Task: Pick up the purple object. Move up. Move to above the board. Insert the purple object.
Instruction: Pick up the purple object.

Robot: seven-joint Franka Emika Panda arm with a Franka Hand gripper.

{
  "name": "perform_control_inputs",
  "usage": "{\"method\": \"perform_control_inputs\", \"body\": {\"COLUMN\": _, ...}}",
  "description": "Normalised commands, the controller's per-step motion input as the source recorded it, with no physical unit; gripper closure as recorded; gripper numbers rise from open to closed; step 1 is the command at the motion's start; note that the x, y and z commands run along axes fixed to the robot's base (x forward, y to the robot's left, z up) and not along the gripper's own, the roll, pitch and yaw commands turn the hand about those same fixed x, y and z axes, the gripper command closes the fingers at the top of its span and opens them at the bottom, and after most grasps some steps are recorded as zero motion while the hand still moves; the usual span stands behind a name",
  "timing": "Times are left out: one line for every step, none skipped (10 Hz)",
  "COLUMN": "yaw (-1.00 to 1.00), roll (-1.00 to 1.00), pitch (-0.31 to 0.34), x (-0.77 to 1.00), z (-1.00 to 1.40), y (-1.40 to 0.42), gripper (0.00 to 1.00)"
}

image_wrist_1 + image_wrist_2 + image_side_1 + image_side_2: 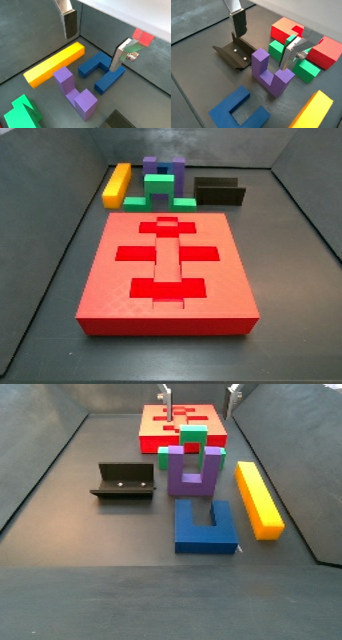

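Resting spot: the purple object [194, 472] stands on the grey floor between the green block [193, 440] and the blue block [205, 524], beside the yellow bar [257, 498].
Look: purple U-shaped block with two upright prongs joined by a low bar [271, 73].
Gripper: the gripper [264, 37] hangs above the purple object, fingers [238, 22] spread wide, nothing between them.
Board: the board [167, 273], a red slab with brighter cross cut-outs, lies beyond the green block.
Fixture: the fixture [124, 481] stands near the purple object.
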Motion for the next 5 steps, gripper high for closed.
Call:
{"method": "perform_control_inputs", "body": {"yaw": 0.0, "roll": 0.0, "pitch": 0.0, "x": 0.0, "z": 0.0, "y": -0.06, "gripper": 0.0}}
{"method": "perform_control_inputs", "body": {"yaw": 0.0, "roll": 0.01, "pitch": 0.0, "x": 0.0, "z": 0.0, "y": 0.0, "gripper": 0.0}}
{"method": "perform_control_inputs", "body": {"yaw": 0.0, "roll": 0.0, "pitch": 0.0, "x": 0.02, "z": 0.0, "y": 0.0, "gripper": 0.0}}
{"method": "perform_control_inputs", "body": {"yaw": -0.01, "roll": -0.04, "pitch": 0.0, "x": 0.07, "z": -0.07, "y": -0.04, "gripper": 0.0}}
{"method": "perform_control_inputs", "body": {"yaw": -0.1, "roll": 0.0, "pitch": 0.031, "x": 0.57, "z": -0.35, "y": -0.07, "gripper": 0.0}}
